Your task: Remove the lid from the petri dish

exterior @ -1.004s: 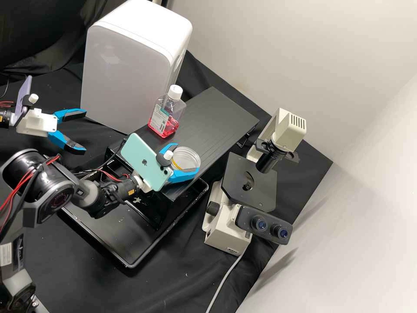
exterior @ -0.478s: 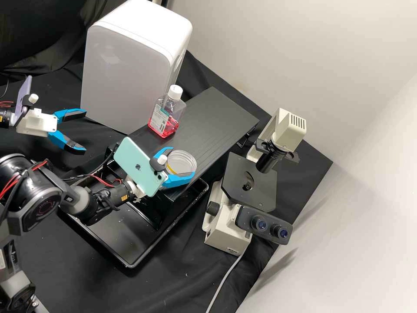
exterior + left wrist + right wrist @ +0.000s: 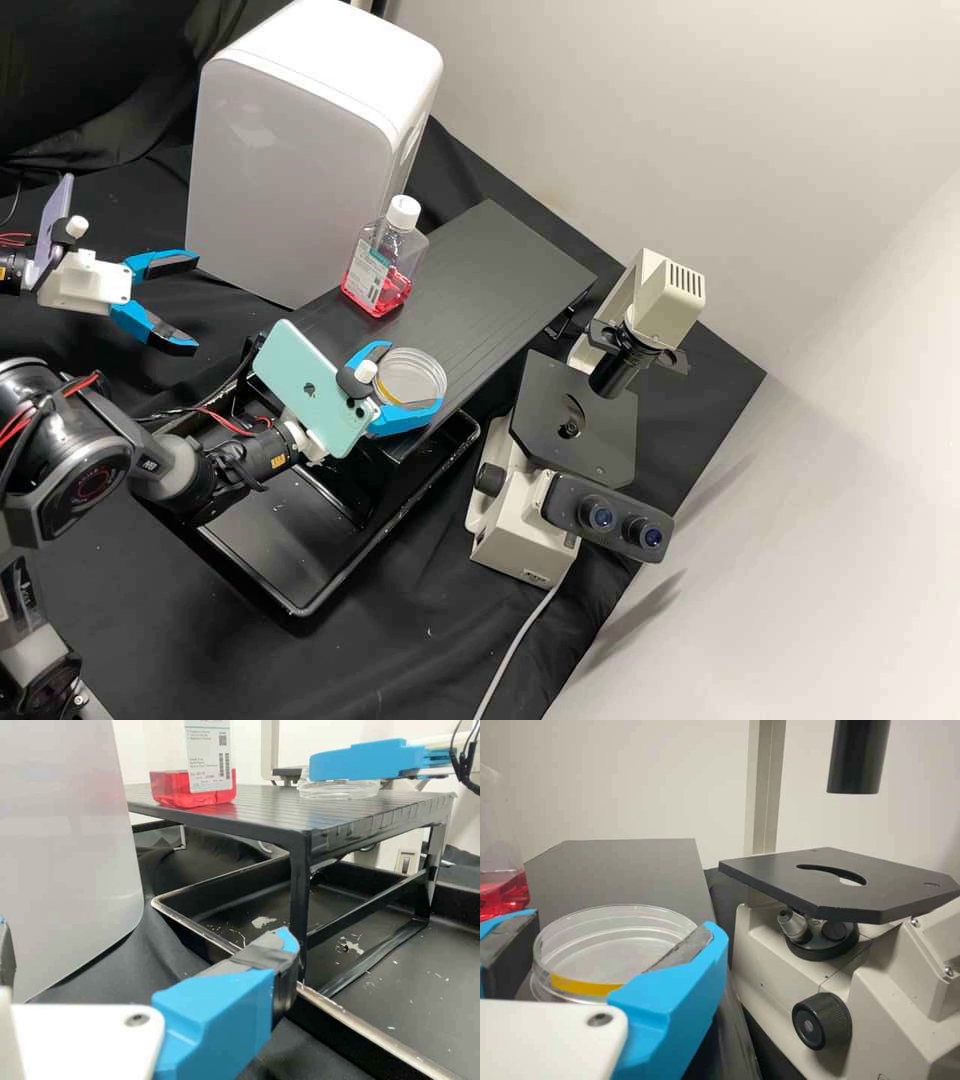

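Right gripper (image 3: 604, 960): I am holding it with its jaws drawn in on the petri dish (image 3: 412, 372), a finger pad (image 3: 679, 949) pressing the clear rim on one side and the other finger sitting just beside it opposite. The dish is resting near the front edge of the black raised platform (image 3: 500, 270), over the tray (image 3: 300, 590). From the wrist view I cannot tell whether the pads are biting the lid (image 3: 615, 916) alone, where a yellow band (image 3: 577, 984) is showing, or also the base.

Left gripper (image 3: 188, 303): I am keeping it parked well apart, jaws spread wide, holding nothing, beside the white box (image 3: 300, 150).

Step in hand, as I judge it: grasp made, lift not yet done. The next move is calling for a straight, slow rise, watching that the base is staying down. If the base is coming up too, I am re-gripping higher.

The red-filled flask (image 3: 380, 265) is standing farther back on the platform. The microscope (image 3: 580, 470) is sitting near the dish.
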Robot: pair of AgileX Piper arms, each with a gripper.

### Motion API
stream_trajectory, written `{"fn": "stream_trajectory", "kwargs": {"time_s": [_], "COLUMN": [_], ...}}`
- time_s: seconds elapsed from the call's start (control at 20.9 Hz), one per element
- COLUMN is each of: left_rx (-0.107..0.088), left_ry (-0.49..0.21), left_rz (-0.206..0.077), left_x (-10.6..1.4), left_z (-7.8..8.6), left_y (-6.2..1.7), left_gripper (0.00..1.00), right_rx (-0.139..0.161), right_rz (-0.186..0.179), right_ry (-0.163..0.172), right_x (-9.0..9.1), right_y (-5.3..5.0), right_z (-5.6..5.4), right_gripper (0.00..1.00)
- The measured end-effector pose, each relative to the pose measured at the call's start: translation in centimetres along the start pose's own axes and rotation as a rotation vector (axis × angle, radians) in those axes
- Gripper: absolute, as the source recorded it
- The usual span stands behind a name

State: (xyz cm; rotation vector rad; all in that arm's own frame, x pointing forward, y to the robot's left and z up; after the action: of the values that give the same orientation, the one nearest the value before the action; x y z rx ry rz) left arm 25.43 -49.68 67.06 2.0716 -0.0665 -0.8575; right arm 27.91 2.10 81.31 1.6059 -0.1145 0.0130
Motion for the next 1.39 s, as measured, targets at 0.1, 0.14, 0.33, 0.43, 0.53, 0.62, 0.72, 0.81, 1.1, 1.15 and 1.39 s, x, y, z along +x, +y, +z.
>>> {"fn": "stream_trajectory", "kwargs": {"time_s": [0.1,0.14,0.33,0.43,0.53,0.62,0.72,0.81,1.1,1.15,1.39], "left_rx": [0.000,0.000,0.000,0.000,0.000,0.000,0.000,0.000,0.000,0.000,0.000], "left_ry": [0.000,0.000,0.000,0.000,0.000,0.000,0.000,0.000,0.000,0.000,0.000], "left_rz": [0.000,0.000,0.000,0.000,0.000,0.000,0.000,0.000,0.000,0.000,0.000], "left_x": [0.0,0.0,0.0,0.0,0.0,0.0,0.0,0.0,0.0,0.0,0.0], "left_z": [0.0,0.0,0.0,0.0,0.0,0.0,0.0,0.0,0.0,0.0,0.0], "left_y": [0.00,0.00,0.00,0.00,0.00,0.00,0.00,0.00,0.00,0.00,0.00], "left_gripper": [1.00,1.00,1.00,1.00,1.00,1.00,1.00,1.00,1.00,1.00,1.00], "right_rx": [0.000,0.000,0.004,0.007,0.003,-0.013,-0.025,-0.029,-0.058,-0.068,-0.093], "right_rz": [0.000,0.000,0.014,0.023,0.025,0.027,0.022,0.011,-0.044,-0.053,-0.091], "right_ry": [0.000,0.000,0.022,0.041,0.055,0.068,0.088,0.106,0.128,0.132,0.135], "right_x": [0.0,0.0,-0.2,-0.4,-0.5,-0.7,-0.7,-0.7,-0.5,-0.4,0.0], "right_y": [0.0,0.0,0.4,0.7,0.6,0.5,0.2,-0.1,-2.4,-2.8,-4.3], "right_z": [0.0,0.0,-0.6,-1.1,-1.6,-2.0,-2.6,-3.1,-4.3,-4.5,-4.7], "right_gripper": [0.00,0.00,0.00,0.00,0.00,0.00,0.00,0.00,0.00,0.00,0.00]}}
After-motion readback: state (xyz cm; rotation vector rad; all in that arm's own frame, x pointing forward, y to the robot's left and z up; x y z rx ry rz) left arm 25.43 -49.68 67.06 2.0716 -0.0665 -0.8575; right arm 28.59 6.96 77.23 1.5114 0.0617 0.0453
